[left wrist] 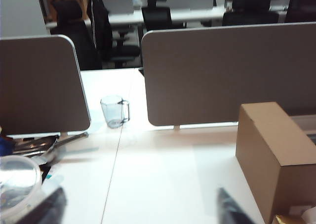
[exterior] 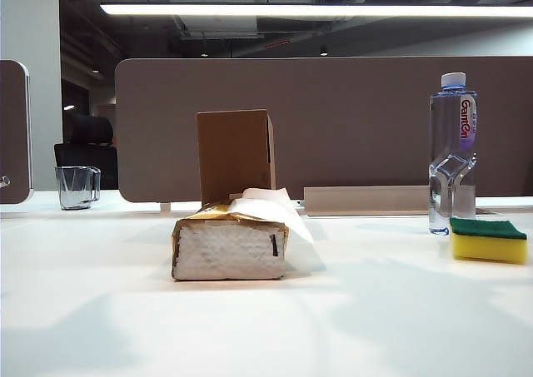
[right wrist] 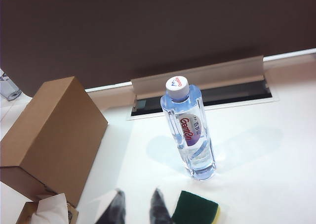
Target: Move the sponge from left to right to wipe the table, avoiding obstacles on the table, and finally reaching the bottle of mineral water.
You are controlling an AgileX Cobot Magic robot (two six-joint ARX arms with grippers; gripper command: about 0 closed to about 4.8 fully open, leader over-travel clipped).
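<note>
Mug (exterior: 77, 186) was seen at nine o'clock, tissue pack (exterior: 231, 245) and cardboard box (exterior: 236, 154) centre, sponge (exterior: 488, 239) near bottle (exterior: 452, 151) at three o'clock on table (exterior: 266, 327). Wipe was judged complete. Left gripper (left wrist: 138, 209) was spread wide and empty; right gripper (right wrist: 138, 207), narrowly parted, gripped nothing beside sponge. Retreat was judged next.

A clear glass mug (exterior: 77, 186) stands upright at the far left edge, well apart from everything else — its handle is visible. Beside it runs a grey-brown divider panel (exterior: 350, 119), and a black office chair (exterior: 86, 148) beyond.
</note>
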